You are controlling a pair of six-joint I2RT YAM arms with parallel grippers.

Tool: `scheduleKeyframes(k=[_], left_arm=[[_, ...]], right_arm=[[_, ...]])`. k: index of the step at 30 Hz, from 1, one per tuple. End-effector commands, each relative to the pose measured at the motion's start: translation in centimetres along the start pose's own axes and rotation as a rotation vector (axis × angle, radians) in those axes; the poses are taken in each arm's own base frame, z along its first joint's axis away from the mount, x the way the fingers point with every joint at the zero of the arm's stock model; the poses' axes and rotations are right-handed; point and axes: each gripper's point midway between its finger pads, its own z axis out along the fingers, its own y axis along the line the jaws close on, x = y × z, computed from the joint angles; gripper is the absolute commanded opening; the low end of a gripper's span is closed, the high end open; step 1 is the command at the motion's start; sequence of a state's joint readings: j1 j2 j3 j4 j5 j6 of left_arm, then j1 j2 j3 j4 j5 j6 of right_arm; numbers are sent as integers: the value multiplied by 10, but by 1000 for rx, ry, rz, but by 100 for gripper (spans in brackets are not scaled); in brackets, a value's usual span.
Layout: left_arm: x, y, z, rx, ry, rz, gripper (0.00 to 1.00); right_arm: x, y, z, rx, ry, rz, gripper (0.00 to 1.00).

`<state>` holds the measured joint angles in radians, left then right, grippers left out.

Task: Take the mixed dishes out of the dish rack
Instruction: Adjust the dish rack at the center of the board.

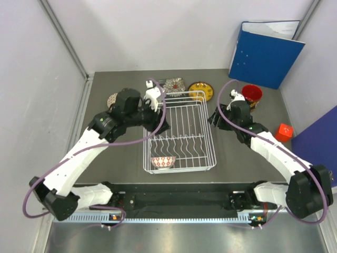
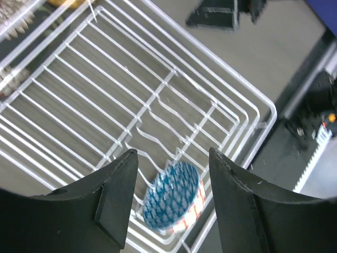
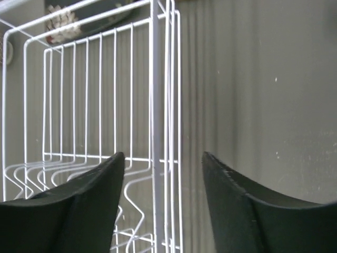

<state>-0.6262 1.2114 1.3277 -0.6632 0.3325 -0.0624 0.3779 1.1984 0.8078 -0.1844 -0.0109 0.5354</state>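
Note:
The white wire dish rack (image 1: 182,122) stands mid-table. One small patterned bowl (image 1: 162,161) leans on its side at the rack's near end; in the left wrist view that bowl (image 2: 174,203) shows its blue inside. My left gripper (image 1: 159,125) hovers open over the rack's left rim, and the bowl lies beyond its empty fingers (image 2: 118,195). My right gripper (image 1: 215,119) is open and empty just outside the rack's right wall (image 3: 160,105). On the table lie a second bowl (image 1: 112,99), the black floral plate (image 1: 174,84), the yellow plate (image 1: 201,89) and the red mug (image 1: 251,94).
A blue binder (image 1: 266,52) stands at the back right. A small red cube (image 1: 284,132) sits near the right edge. Grey walls close in the table on the left and at the back.

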Motion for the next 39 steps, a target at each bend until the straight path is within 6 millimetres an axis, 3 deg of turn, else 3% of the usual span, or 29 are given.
scheduleKeyframes(k=[1, 7, 14, 18, 28, 39], left_arm=[[57, -9, -6, 55, 132, -30, 61], [77, -8, -5, 50, 155, -16, 61], [77, -6, 2, 52, 160, -19, 60], [84, -4, 4, 46, 182, -2, 49], [115, -20, 7, 95, 276, 97, 44], [125, -26, -1, 115, 308, 190, 44]], right_arm=[[-3, 16, 5, -69, -26, -5, 56], [13, 15, 24, -70, 35, -8, 49], [27, 9, 40, -49, 83, 3, 46], [35, 3, 47, -26, 103, 21, 26], [35, -8, 36, 29, 78, 42, 1], [32, -25, 26, 96, 32, 98, 0]])
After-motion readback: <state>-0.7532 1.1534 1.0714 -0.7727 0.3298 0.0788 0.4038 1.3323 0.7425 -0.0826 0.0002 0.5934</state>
